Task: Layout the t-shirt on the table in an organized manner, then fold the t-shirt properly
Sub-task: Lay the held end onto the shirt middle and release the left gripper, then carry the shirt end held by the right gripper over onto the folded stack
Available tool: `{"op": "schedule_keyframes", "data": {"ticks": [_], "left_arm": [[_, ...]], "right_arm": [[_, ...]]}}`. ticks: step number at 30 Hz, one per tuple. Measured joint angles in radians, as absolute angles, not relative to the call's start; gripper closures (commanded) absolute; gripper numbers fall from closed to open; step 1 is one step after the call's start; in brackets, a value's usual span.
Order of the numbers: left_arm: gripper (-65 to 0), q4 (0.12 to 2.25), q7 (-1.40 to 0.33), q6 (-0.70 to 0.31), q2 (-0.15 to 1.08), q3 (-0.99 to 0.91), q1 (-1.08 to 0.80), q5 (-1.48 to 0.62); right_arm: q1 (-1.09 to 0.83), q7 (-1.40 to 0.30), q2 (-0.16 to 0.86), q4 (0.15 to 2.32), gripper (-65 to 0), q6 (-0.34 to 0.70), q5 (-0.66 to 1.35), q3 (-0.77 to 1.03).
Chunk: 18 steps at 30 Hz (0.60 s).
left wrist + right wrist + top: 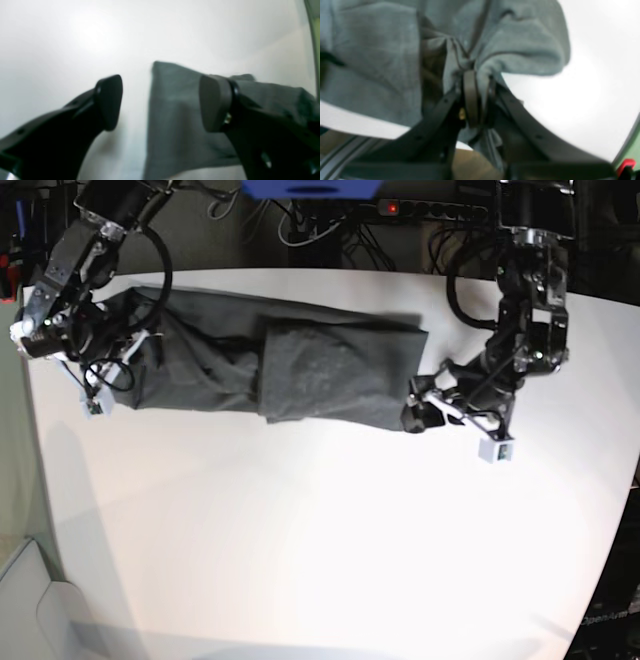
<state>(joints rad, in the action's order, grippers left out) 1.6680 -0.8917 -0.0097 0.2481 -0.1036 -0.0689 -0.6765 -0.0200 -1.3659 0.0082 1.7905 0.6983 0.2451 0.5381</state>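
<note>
Up at twelve o'clock in the base view, a blue object (310, 188) sits cut off by the frame edge. Just toward one o'clock, a black power strip (430, 210) shows a red lit switch, with loose cables (310, 225) tangled on the dark floor (400, 245).

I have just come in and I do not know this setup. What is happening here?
A two-armed robot is working on a dark grey t-shirt that lies as a long, partly folded band on the white table. The right tool is shut on a bunch of fabric at one end. The left tool stands open at the other end, holding nothing.
</note>
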Motion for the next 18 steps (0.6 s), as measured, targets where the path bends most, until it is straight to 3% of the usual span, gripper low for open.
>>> {"op": "schedule_keyframes", "data": {"ticks": [10, 18], "left_arm": [[-46.3, 1.665, -0.992, -0.019, 0.268, -0.291, -0.12, -0.669], [-46.3, 1.594, -0.994, -0.019, 0.266, -0.316, -0.133, -0.636]], "right_arm": [[-0.025, -1.413, 0.019, 1.875, 0.0, 0.698, 0.511, 0.537], [-0.02, -1.414, 0.014, 1.936, 0.0, 0.699, 0.701, 0.537]]}}
